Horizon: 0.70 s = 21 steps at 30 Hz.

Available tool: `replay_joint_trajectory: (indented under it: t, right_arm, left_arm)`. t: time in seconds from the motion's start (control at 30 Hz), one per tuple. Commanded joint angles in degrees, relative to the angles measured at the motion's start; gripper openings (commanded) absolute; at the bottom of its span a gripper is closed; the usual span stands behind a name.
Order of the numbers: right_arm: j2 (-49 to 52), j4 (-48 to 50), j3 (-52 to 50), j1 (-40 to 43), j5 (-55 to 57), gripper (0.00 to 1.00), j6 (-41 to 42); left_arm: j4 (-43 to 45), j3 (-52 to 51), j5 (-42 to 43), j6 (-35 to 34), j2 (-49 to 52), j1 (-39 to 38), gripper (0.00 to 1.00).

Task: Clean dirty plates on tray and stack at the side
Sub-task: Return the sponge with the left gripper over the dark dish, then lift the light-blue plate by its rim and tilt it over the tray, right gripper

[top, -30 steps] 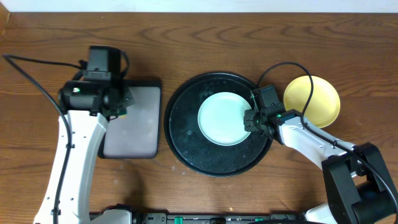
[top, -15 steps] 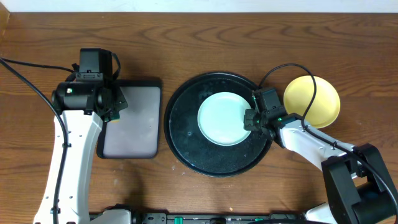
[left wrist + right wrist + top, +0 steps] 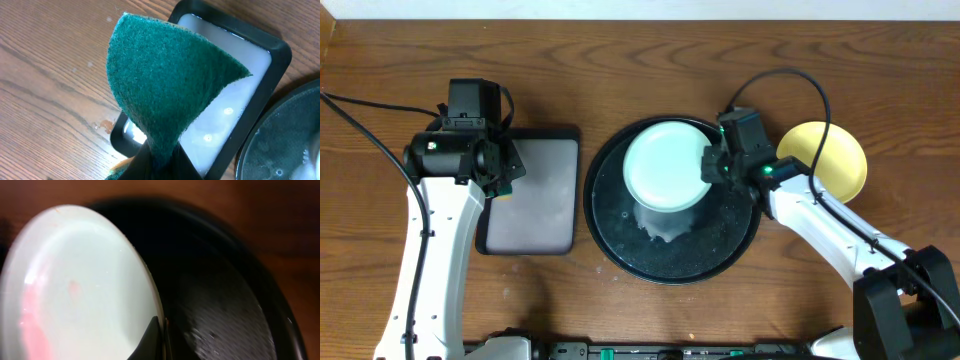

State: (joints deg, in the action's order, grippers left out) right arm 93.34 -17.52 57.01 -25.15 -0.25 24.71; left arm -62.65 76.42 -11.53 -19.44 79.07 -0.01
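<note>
A mint-teal plate [image 3: 665, 165] with a pink smear [image 3: 30, 320] hangs tilted over the back of the round black tray [image 3: 610, 230]. My right gripper [image 3: 712, 165] is shut on its right rim, and the fingertips [image 3: 161, 330] pinch the edge. A pale patch [image 3: 665, 222] shows on the tray under the plate; I cannot tell whether it is another plate. The pale yellow plate [image 3: 830, 160] lies on the table right of the tray. My left gripper [image 3: 503, 168] is shut on a green scouring sponge [image 3: 160, 85] above the left edge of the rectangular tray.
The rectangular black-rimmed tray [image 3: 535, 200] left of the round tray holds cloudy liquid [image 3: 235, 90]. Cables run from both arms, one arching over the yellow plate [image 3: 810, 85]. Bare wooden table lies along the back and front.
The right gripper closed on the plate's rim and lifted it up and toward the back left of the tray. The left arm shifted slightly left, then held still.
</note>
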Motion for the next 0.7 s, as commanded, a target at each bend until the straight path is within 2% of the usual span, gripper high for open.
replay_joint_trajectory:
  t: [0.0,0.33,0.5,0.67]
  right_arm:
    - [-1.3,0.7,2.5,-4.7,7.4,0.02,-1.6]
    - [-1.3,8.4,2.6,-17.7,32.3,0.02,-16.0]
    - [-1.3,16.9,2.6,-22.6,41.4,0.01,-29.4]
    - [-1.3,28.0,2.6,-27.2,48.7,0.01,-46.5]
  left_arm:
    - [-0.1,-0.4,-0.5,0.3,-0.5,0.3,0.07]
    - [-0.3,-0.4,-0.5,0.3,-0.5,0.3,0.07]
    - [-0.3,-0.4,-0.5,0.3,-0.5,0.3,0.07]
    - [-0.3,-0.4,-0.5,0.3,-0.5,0.3,0.07]
